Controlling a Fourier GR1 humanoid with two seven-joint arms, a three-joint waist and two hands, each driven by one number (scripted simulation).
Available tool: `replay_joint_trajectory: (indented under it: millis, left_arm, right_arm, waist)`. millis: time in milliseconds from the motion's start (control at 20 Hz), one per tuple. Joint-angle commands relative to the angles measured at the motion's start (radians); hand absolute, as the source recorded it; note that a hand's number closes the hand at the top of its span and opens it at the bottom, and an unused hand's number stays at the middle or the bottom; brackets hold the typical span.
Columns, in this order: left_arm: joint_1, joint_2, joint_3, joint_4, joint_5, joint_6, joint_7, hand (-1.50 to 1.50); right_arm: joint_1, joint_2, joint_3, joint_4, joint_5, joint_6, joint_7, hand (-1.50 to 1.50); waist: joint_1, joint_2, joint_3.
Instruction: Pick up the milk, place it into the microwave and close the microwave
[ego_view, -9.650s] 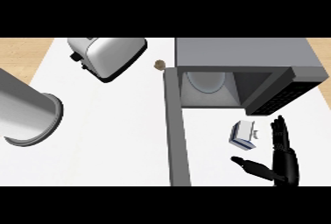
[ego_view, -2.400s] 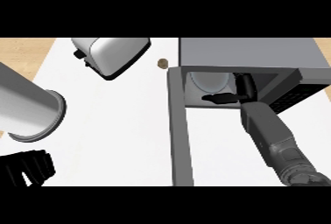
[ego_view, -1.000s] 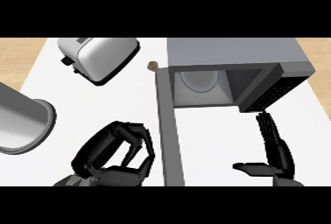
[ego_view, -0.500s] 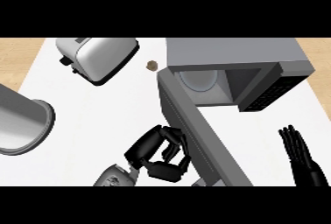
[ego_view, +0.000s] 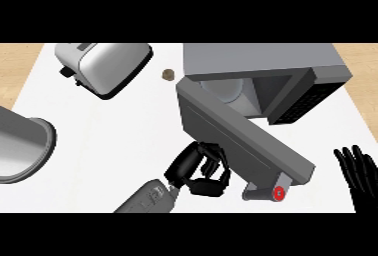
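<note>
Milk: it does not show on the counter (ego_view: 111, 125) or in either robot hand. Judge it to be inside the microwave, hidden behind the door, and treat closing the door as the step in hand.

At the left edge, the large grey pot (ego_view: 18, 145) shows only its wall and rim, so you cannot tell what it holds. The toaster (ego_view: 103, 65) stands well apart from the work.

The left robot hand (ego_view: 198, 170) has its fingers curled and grips nothing. It sits against the outer face of the microwave door (ego_view: 244, 140). The door stands at an angle, partly shut, hinged at the left side of the microwave (ego_view: 258, 57).

Through the remaining gap you see part of the pale turntable plate (ego_view: 225, 90) and the grey inner walls; the rest of the cavity is hidden.

The right robot hand (ego_view: 358, 172) rests at the right edge, fingers straight, holding nothing.

For the next move, press the left robot hand against the door near its free end (ego_view: 279, 193) and swing it toward the cavity until it lies flush. Keep the right robot hand clear of the door's path.
</note>
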Motion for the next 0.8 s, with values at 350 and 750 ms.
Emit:
replay_joint_trajectory:
  millis: [350, 750]
  left_arm:
    - [-0.127, -0.004, -0.207, 0.118, 0.313, 0.154, -0.092, 1.50]
    - [-0.240, -0.004, -0.188, 0.076, 0.480, 0.317, -0.103, 1.50]
  right_arm:
    - [0.024, -0.020, 0.048, -0.221, -0.094, 0.056, 0.149, -1.50]
    - [-0.020, -0.097, 0.031, -0.283, -0.138, 0.094, 0.226, -1.50]
  waist:
    - [-0.062, 0.018, -0.002]
    - [-0.106, 0.025, -0.003]
